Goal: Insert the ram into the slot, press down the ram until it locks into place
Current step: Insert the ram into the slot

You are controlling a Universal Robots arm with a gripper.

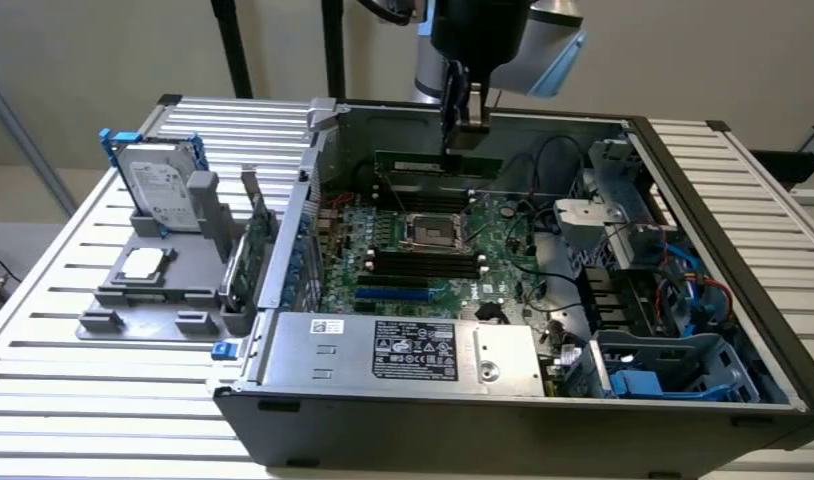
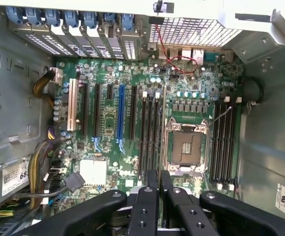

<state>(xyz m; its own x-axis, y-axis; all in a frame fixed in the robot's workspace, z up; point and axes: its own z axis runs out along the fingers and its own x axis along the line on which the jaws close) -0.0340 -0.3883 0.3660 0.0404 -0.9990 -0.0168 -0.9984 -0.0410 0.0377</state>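
Observation:
My gripper (image 1: 462, 132) hangs inside the open computer case, shut on the ram (image 1: 441, 163), a thin green stick held level above the motherboard (image 1: 494, 215). Looking down from the wrist, the shut gripper (image 2: 159, 180) shows the ram edge-on as a thin pale strip (image 2: 160, 129). That strip runs along a group of long black slots (image 2: 150, 132) beside the empty CPU socket (image 2: 186, 147). A second group of slots (image 2: 224, 140) with light end clips lies on the socket's other side. From outside, one group of black slots (image 1: 418, 264) lies below the ram, nearer the case front.
The metal case walls (image 1: 314, 190) surround the board. A blue slot (image 2: 120, 113), cables (image 2: 51, 162) and a power supply (image 1: 394, 350) lie nearby. On the exterior view's left, a grey fixture (image 1: 154, 285) holds a hard drive (image 1: 160, 190) and an upright green card (image 1: 254, 240).

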